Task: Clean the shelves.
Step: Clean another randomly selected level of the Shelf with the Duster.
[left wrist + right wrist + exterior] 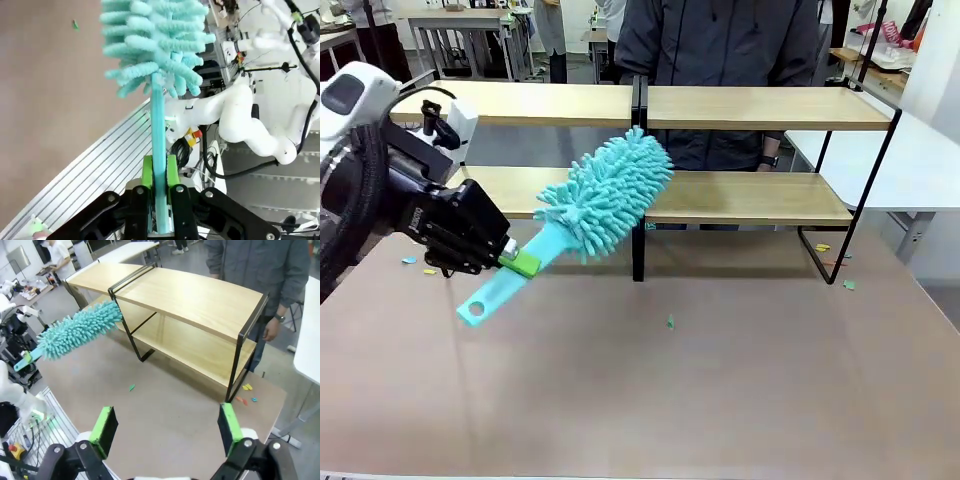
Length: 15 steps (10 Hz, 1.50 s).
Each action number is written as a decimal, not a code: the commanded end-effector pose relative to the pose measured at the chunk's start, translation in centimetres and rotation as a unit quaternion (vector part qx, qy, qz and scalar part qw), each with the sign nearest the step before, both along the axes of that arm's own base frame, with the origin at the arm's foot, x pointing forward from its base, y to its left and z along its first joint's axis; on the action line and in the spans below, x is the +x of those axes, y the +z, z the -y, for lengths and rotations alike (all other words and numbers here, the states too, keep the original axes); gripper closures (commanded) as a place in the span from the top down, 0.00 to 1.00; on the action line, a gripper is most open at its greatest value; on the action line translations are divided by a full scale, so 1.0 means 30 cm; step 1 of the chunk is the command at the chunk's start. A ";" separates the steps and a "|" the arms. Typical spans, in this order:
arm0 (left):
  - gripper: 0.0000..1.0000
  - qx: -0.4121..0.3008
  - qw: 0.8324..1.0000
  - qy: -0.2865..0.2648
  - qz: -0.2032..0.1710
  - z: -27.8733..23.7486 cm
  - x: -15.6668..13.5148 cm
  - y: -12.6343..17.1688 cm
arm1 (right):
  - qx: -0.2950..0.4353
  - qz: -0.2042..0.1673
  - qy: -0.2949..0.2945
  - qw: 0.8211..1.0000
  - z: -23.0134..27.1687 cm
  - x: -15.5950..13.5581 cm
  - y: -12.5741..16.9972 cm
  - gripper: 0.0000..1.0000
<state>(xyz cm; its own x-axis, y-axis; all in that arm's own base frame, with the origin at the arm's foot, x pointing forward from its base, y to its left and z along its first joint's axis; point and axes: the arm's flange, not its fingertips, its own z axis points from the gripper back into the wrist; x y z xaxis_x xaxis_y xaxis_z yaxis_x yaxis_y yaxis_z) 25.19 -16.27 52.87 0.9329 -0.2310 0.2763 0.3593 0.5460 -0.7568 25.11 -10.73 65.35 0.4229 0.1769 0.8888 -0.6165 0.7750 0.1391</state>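
The shelves [750, 108] stand across the far half of the table, four light wooden boards in black frames, also in the right wrist view [200, 297]. My left gripper [512, 258] is shut on the handle of a teal fluffy duster [608, 190]. The duster head hovers in front of the lower board, left of the centre divider. In the left wrist view the green pads [148, 172] clamp the duster [157, 45] handle. My right gripper [166, 427] hangs open high above the table, nothing between its fingers, with the duster [77, 330] far off.
A person in a dark jacket [720, 40] stands behind the shelves. Small coloured scraps lie on the tabletop: a green one [670, 321] mid-table, others by the right shelf leg [848, 285] and at the left [418, 265]. A white table [920, 160] stands at right.
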 end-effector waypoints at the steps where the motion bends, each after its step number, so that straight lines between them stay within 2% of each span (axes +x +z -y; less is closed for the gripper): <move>1: 0.00 0.019 0.998 -0.064 0.008 0.089 0.005 -0.082 | 0.003 0.002 0.004 1.000 0.001 0.002 0.005 1.00; 3: 0.00 0.019 0.998 -0.064 0.008 0.089 0.005 -0.082 | 0.003 0.002 0.004 1.000 0.001 0.002 0.005 1.00; 4: 0.12 0.023 0.999 -0.039 0.000 0.068 -0.007 -0.058 | 0.003 0.002 0.004 1.000 0.001 0.002 0.005 1.00; 5: 0.12 0.023 0.991 -0.131 0.012 0.071 0.007 -0.010 | 0.003 0.002 0.004 1.000 0.001 0.002 0.005 1.00; 6: 0.12 0.019 0.978 -0.207 0.002 0.019 0.016 0.024 | 0.003 0.002 0.004 1.000 0.001 0.002 0.005 1.00; 7: 0.12 0.005 0.956 -0.294 -0.019 -0.061 0.011 0.047 | 0.003 0.002 0.004 1.000 0.001 0.002 0.005 1.00; 8: 0.12 -0.030 0.940 -0.340 -0.026 -0.167 0.015 0.074 | 0.003 0.002 0.004 1.000 0.001 0.002 0.005 1.00; 9: 0.12 -0.056 0.956 -0.286 0.004 -0.262 0.024 0.090 | 0.003 0.002 0.004 1.000 0.001 0.002 0.005 1.00; 11: 0.12 -0.115 0.972 -0.187 0.085 -0.471 0.042 0.143 | 0.003 0.002 0.004 1.000 0.001 0.002 0.005 1.00; 12: 0.12 -0.129 0.975 -0.118 0.134 -0.590 0.048 0.171 | 0.003 0.002 0.004 1.000 0.001 0.002 0.005 1.00; 13: 0.12 -0.139 0.974 -0.070 0.167 -0.691 0.044 0.194 | 0.003 0.002 0.004 1.000 0.001 0.002 0.005 1.00; 15: 0.12 -0.162 0.970 -0.031 0.177 -0.857 0.024 0.212 | 0.003 0.002 0.004 1.000 0.001 0.002 0.005 1.00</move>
<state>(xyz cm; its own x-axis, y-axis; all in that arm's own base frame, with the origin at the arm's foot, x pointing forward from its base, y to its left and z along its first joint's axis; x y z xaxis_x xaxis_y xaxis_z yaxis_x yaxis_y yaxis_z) 25.61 9.53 59.45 0.7797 -0.1316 0.6122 0.6203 0.2957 -0.7265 25.12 -10.72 65.33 0.4232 0.1769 0.8886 -0.6164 0.7750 0.1393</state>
